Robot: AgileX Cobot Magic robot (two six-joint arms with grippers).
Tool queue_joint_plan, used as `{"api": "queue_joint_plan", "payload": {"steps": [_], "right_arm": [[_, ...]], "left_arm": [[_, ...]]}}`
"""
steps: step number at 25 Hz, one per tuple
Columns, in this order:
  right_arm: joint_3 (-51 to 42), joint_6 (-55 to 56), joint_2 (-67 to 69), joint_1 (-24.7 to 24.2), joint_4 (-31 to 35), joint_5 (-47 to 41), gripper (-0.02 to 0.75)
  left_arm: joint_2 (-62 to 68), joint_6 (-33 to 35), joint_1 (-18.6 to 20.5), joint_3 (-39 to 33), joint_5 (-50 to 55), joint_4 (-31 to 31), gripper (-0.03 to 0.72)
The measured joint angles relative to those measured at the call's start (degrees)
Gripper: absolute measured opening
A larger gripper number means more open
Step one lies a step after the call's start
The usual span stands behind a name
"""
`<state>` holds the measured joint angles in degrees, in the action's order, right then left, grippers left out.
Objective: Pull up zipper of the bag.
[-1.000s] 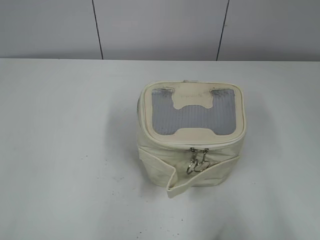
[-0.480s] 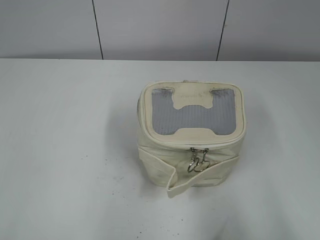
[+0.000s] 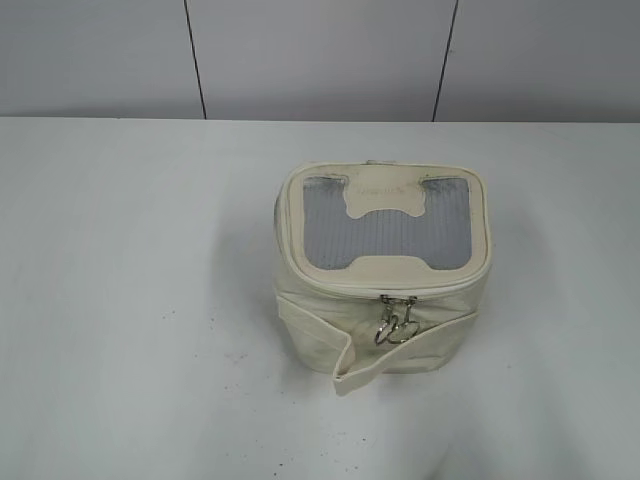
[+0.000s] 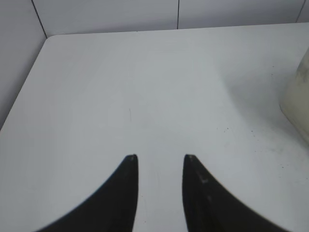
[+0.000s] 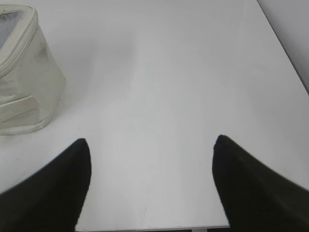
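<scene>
The cream-white bag (image 3: 380, 330) stands upright on the white table, right of centre, its lid with the grey mesh window (image 3: 385, 235) facing up. The zipper (image 3: 330, 288) runs round the top rim, and its silver ring pulls (image 3: 397, 322) hang together at the front. A cream strap (image 3: 345, 365) curls off the front. Neither gripper shows in the exterior view. My left gripper (image 4: 159, 157) is open and empty over bare table, with the bag's side (image 4: 297, 104) at the far right. My right gripper (image 5: 150, 140) is wide open and empty, with the bag (image 5: 24, 82) at the upper left.
The white table (image 3: 120, 300) stretches round the bag. A grey panelled wall (image 3: 320, 55) stands behind it. The table's left edge (image 4: 24, 96) shows in the left wrist view, and its right edge (image 5: 282, 48) and near edge in the right wrist view.
The ring pulls have swung slightly at the bag's front. Nothing else has moved.
</scene>
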<state>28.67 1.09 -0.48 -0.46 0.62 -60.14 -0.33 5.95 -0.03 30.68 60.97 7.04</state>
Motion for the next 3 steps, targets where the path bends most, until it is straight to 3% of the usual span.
{"api": "queue_joint_plan", "payload": {"steps": [3], "right_arm": [[0.00,0.00,0.00,0.00,0.00,0.00,0.586]], "left_arm": [[0.00,0.00,0.00,0.00,0.00,0.00,0.244]]}}
